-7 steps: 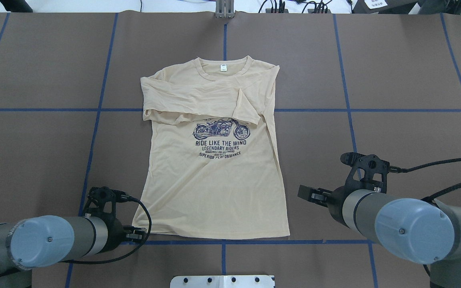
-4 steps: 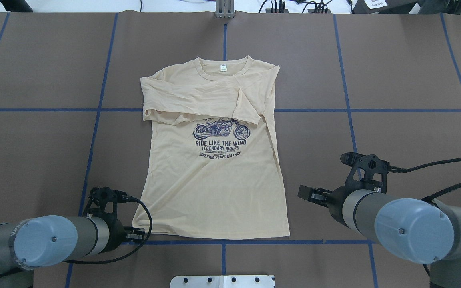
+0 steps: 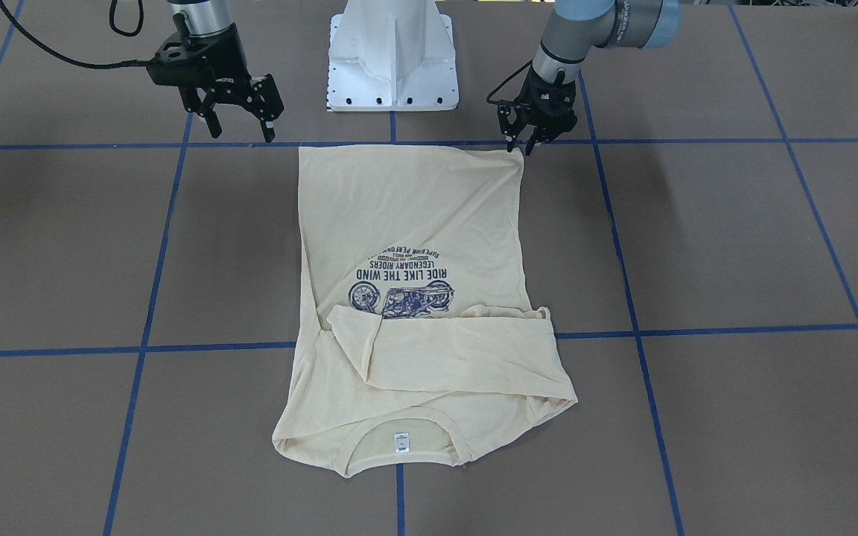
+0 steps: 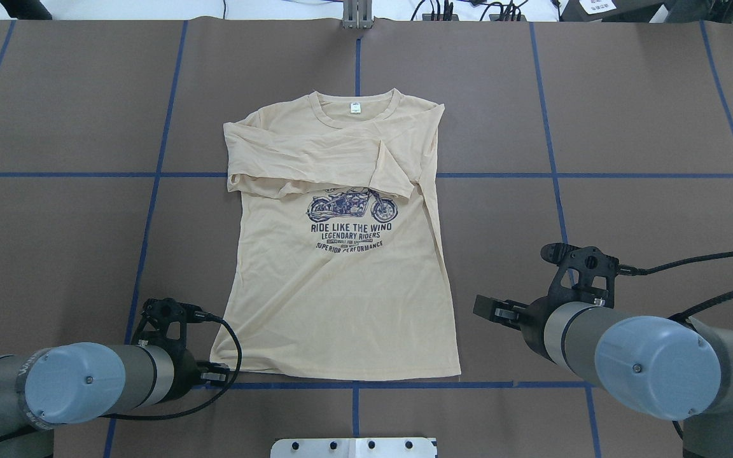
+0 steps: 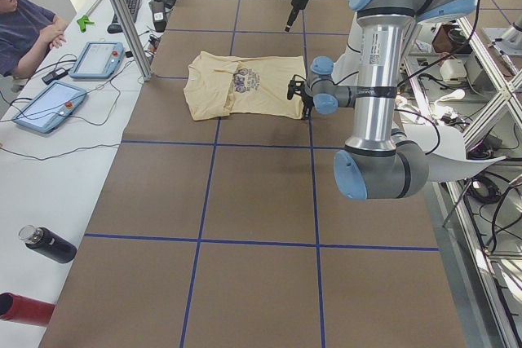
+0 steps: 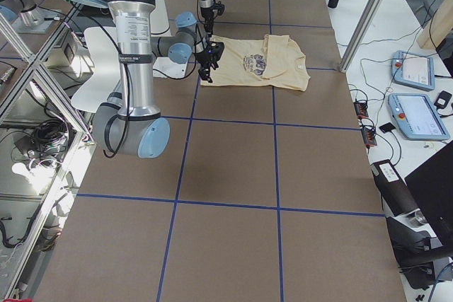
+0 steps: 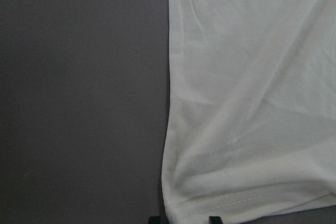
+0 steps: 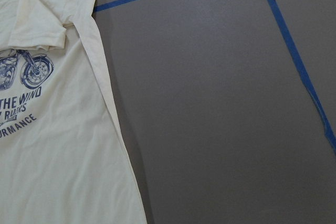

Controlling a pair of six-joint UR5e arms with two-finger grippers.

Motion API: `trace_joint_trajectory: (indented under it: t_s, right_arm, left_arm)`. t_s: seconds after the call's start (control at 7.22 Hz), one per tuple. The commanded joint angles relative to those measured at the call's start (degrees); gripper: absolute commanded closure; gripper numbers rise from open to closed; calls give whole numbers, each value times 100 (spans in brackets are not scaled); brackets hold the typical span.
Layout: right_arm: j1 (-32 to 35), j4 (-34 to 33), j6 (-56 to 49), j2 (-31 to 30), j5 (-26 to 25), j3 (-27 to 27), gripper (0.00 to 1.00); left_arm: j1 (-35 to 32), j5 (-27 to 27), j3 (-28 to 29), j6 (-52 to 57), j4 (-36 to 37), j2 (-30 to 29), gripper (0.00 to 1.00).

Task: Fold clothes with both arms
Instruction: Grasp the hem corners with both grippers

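Observation:
The cream-yellow shirt (image 4: 341,305) lies flat on the brown table, motorcycle print up and collar at the far side. Both sleeves are folded across the chest. My left gripper (image 4: 214,374) is low at the hem's near left corner (image 3: 520,147). In the left wrist view its two fingertips (image 7: 214,219) stand slightly apart, astride the stitched hem of the shirt (image 7: 252,103). My right gripper (image 3: 243,135) hangs wide open above bare table, right of the shirt's right edge (image 8: 52,156) and clear of it.
Blue tape lines (image 4: 551,172) divide the table into squares. The white pedestal base (image 3: 392,67) stands just to the near side of the hem. In the exterior left view, a person (image 5: 28,26) sits at a side bench with tablets (image 5: 45,107) and a dark bottle (image 5: 47,244).
My left arm has barely moved. The right arm and the shirt have not moved.

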Motion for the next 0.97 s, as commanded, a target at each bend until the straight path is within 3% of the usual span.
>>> trace_joint_trajectory:
  t_s: [0.0, 0.28, 0.69, 0.83]
  right_arm:
    - [-9, 0, 0, 0, 0, -2, 0]
    - [-18, 0, 0, 0, -9, -54, 0]
    - [-219, 70, 436, 166, -70, -465, 0]
    - [-507, 70, 596, 437, -357, -711, 0]
  left_arm:
    - [0, -5, 3, -1, 10, 7, 77]
    - [0, 3, 3, -44, 10, 16, 100]
    - [-17, 12, -67, -71, 1, 8, 100]
    - [-17, 12, -76, -71, 1, -1, 100]
